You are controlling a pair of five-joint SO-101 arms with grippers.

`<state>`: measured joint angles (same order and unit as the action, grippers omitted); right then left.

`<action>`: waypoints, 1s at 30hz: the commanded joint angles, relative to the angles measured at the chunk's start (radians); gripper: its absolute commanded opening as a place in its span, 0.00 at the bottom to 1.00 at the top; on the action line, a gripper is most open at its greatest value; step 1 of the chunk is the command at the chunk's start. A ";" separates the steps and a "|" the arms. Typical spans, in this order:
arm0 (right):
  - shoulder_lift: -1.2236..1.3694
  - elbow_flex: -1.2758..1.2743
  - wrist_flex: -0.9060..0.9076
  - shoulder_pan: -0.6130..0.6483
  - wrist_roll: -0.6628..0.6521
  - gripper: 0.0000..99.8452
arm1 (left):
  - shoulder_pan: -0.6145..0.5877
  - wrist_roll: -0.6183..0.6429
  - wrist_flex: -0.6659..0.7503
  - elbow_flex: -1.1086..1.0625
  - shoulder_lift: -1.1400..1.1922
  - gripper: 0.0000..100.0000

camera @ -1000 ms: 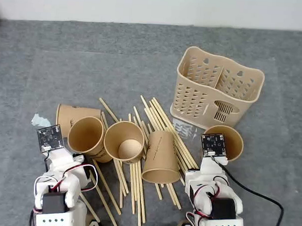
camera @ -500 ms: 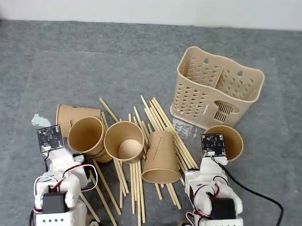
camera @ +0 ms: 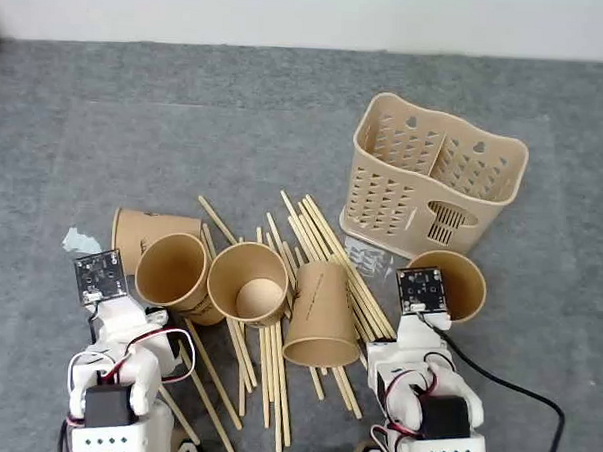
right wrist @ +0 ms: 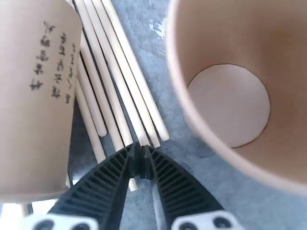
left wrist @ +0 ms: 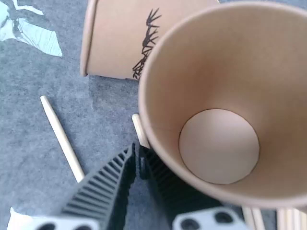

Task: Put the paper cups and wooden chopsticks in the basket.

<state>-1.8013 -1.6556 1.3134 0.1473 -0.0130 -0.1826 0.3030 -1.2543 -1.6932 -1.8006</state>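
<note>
1. Left gripper is clenched on nothing, with its jaws pressed together just beside the rim of the near cup, which lies on its side. Right gripper is also closed and empty. It sits over the ends of the chopsticks, between the printed cup and the right cup.
2. Spread a gripper's jaws fully before you commit. For a cup, I'd put 1 jaw inside the mouth and 1 outside, then pinch the wall lightly, since thin paper probably crushes.
3. The basket stands upright beyond the pile, near the right cup and well apart from the left arm's cups. The right arm probably has the shorter carry.
4. For the chopsticks, pick 1 lying alone, grip it mid-length and tip it upright before you drop it in.
5. The basket's walls hide its floor, so you cannot tell whether anything is inside.
6. Several chopsticks run under the cups, and their ends are hidden.
7. The clear scraps by the basket are hard to identify.
</note>
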 commanded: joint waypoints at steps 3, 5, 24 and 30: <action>-0.013 0.187 0.005 -0.004 -0.210 0.01 | -0.005 0.011 -0.002 0.010 -0.012 0.01; -0.013 0.239 0.005 -0.004 -0.295 0.01 | -0.005 0.011 -0.002 0.010 -0.012 0.01; -0.012 0.465 0.151 0.179 -0.242 0.01 | -0.005 0.011 -0.002 0.010 -0.012 0.01; -0.010 0.414 0.128 0.346 -0.244 0.01 | -0.005 0.011 -0.002 0.010 -0.012 0.01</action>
<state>-1.8167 -1.2444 1.4684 0.4480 -0.2647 -0.1826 0.3030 -1.2543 -1.6932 -1.8006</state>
